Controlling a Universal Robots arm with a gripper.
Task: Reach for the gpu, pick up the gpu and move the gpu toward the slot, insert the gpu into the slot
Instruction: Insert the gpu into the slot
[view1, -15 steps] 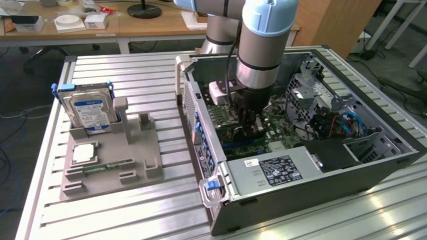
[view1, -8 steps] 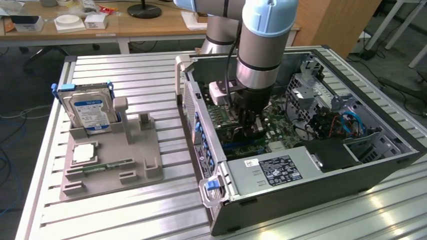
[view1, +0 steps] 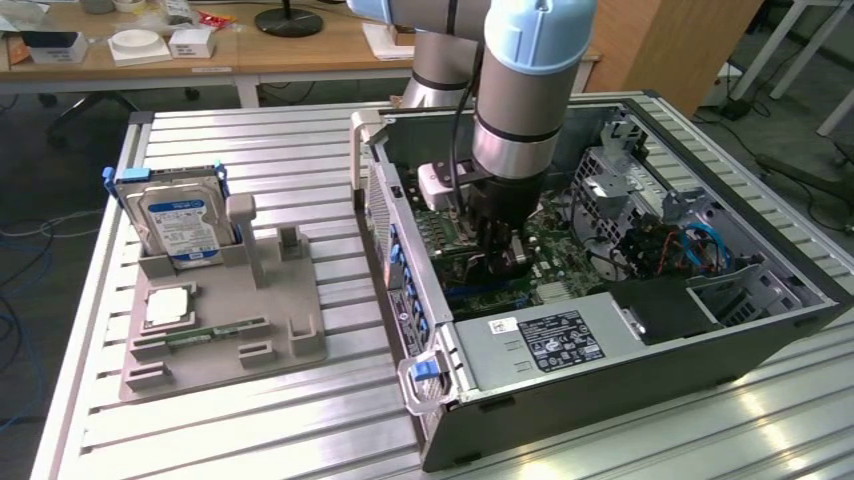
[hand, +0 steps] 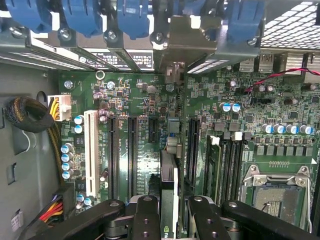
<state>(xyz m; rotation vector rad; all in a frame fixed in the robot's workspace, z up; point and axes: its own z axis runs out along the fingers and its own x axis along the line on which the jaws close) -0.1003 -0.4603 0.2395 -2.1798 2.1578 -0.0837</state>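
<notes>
GPU held edge-on over the motherboard, inside the open PC case.

The gpu (hand: 168, 192) stands on edge between the claw's (hand: 167, 215) two black fingers (hand: 145, 220), which are clamped on its top edge; seen from the wrist it reads as a thin vertical strip, its bracket end towards the rear slot covers with the blue clips (hand: 132, 17). That edge-down hold looks meant to line it up with the long black expansion slots (hand: 132, 155) on the motherboard (hand: 220, 90); whether it is seated I cannot tell. The arm (view1: 527, 90) drops almost vertically into the case (view1: 747, 340), wrist pointing straight down. On the counter (view1: 267, 420), a grey fixture (view1: 267, 330) holds a hard drive (view1: 180, 225).
</notes>
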